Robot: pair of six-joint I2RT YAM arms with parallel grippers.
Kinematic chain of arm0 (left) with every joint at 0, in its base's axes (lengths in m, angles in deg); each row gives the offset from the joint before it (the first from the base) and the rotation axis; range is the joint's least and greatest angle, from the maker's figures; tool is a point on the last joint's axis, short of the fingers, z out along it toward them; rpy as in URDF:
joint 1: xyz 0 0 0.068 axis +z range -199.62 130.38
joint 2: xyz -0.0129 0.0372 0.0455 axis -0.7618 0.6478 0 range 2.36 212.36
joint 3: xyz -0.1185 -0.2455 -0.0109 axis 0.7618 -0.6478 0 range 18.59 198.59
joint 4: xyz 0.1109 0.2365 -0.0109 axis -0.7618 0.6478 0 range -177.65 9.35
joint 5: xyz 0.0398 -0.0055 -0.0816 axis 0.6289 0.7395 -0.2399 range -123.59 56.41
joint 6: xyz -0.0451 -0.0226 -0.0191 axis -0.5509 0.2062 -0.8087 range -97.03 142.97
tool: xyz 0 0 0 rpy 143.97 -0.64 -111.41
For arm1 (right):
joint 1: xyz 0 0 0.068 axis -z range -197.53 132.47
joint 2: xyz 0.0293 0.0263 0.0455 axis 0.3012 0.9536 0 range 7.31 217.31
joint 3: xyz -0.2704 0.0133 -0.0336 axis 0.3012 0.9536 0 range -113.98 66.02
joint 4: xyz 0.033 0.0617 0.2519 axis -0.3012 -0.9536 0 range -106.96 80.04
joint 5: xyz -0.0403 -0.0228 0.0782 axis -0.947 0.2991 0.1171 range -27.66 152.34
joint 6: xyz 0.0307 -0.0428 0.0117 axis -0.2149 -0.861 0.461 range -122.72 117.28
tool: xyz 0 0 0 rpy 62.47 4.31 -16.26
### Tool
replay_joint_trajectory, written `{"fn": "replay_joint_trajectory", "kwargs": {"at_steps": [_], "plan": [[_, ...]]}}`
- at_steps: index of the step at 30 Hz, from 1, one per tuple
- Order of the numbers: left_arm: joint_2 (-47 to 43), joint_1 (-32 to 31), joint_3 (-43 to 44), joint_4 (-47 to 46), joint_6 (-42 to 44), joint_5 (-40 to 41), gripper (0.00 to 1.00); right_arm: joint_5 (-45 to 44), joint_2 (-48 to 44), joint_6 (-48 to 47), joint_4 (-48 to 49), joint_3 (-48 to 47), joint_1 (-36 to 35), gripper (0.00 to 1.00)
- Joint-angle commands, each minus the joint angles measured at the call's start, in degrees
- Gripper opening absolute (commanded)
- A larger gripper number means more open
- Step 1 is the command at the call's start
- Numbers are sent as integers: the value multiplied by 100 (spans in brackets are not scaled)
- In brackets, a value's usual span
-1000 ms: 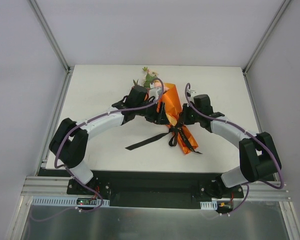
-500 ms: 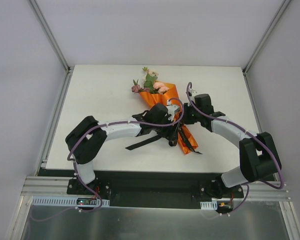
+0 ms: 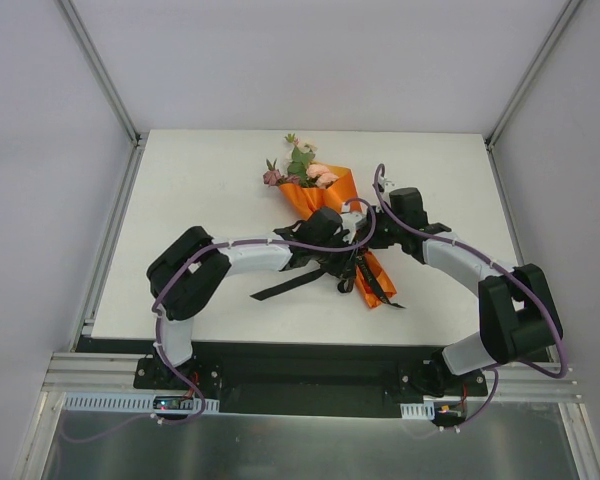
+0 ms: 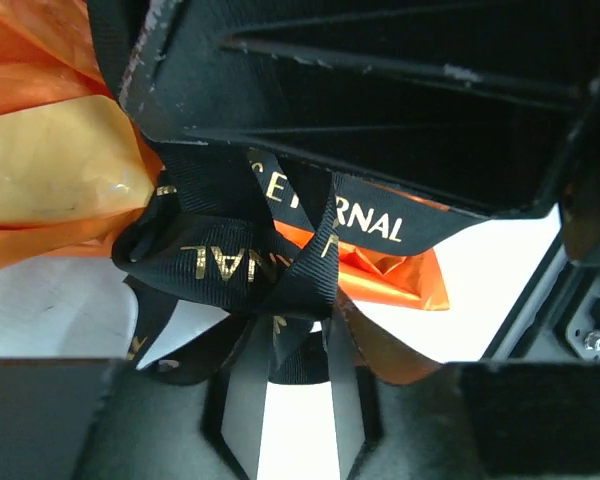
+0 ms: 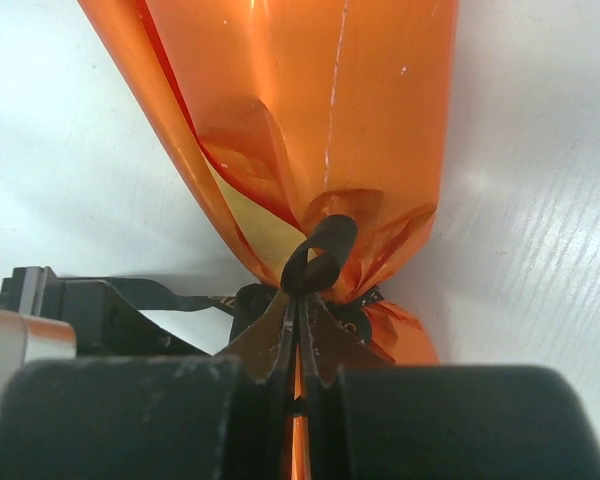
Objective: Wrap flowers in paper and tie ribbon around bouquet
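Orange glossy paper [image 5: 310, 110] formed a cone lying flat on the white table [image 3: 200, 190]. It widened away from the right gripper [image 5: 300, 300] and narrowed to a gathered neck directly ahead of that gripper's fingertips. The right gripper's fingers were pressed together on a small upright loop of the black ribbon [image 4: 270, 265], which rose from the pinch at the neck. In the left wrist view the ribbon was knotted around the neck, just ahead of the left gripper [image 4: 335, 390]. Gold capitals ran along it: "ERNAL" was clear on one band, preceded by an "E" and a letter partly covered by a fold. A second band closer to the gripper showed "NAL" upside down. Other gold marks lower down were too cut off to read. No other label or writing could be made out. The left gripper's fingers stood partly apart on either side of a hanging loop of the ribbon. Whether the pads touched the fabric could not be told. Beyond the knot from the left gripper sat the black ribbed body of the right gripper. In the top view the bouquet [image 3: 330, 200] lay between the two grippers, with the flowers [image 3: 302, 168] at its wide end, farther out than both. One ribbon tail trailed across the table under the left arm.
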Motion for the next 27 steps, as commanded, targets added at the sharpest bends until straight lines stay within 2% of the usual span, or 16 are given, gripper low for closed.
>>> {"fn": "replay_joint_trajectory", "kwargs": {"at_steps": [1,3,8,13,20,27], "plan": [[17,-48,193,-233,-9,-318,17,67,-42,226,95,-246,29,1],[-44,-48,141,-120,-27,-223,0,15,-24,323,95,-281,38,1],[-299,5,-141,38,-271,32,0,-196,107,691,-141,-474,82,1],[-405,14,-237,347,-729,-205,0,-557,134,947,-309,-466,240,1],[-484,84,-607,347,-931,-310,0,-531,274,1132,-370,-396,574,1],[-457,277,-896,347,-976,-670,0,-91,714,1018,-177,-659,881,1]]}}
